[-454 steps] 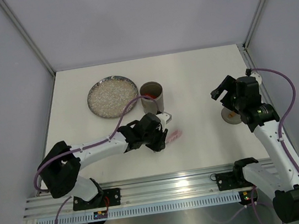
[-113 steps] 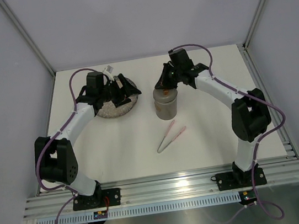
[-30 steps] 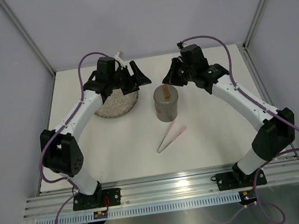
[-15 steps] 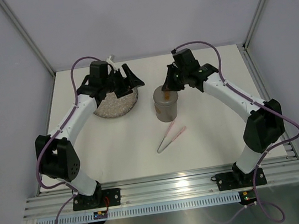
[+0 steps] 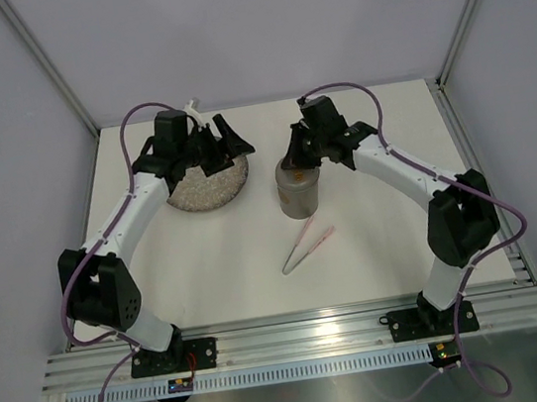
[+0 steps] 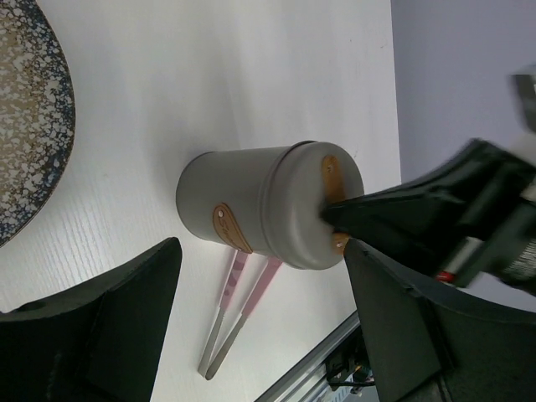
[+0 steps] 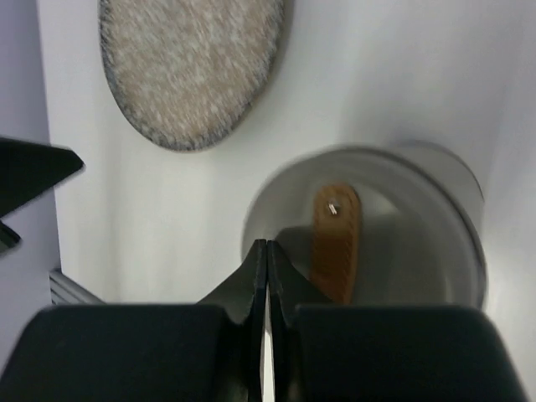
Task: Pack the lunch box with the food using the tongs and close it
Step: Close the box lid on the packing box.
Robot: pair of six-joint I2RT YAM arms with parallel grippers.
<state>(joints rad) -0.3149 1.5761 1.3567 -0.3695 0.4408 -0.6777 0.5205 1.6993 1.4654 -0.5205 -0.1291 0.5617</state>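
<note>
Though grey the walls [image 5: 254, 23], white table [image 5: 385, 245].

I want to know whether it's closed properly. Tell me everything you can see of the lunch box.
The lunch box is a matte grey, metal-looking cylinder. It stands upright on the white table between the plate and the tongs, touching neither. Its grey lid is on and looks level. A tan strap crosses the lid's top, and a matching tab sits on the side wall. The shut right gripper touches the lid beside the strap.
</note>
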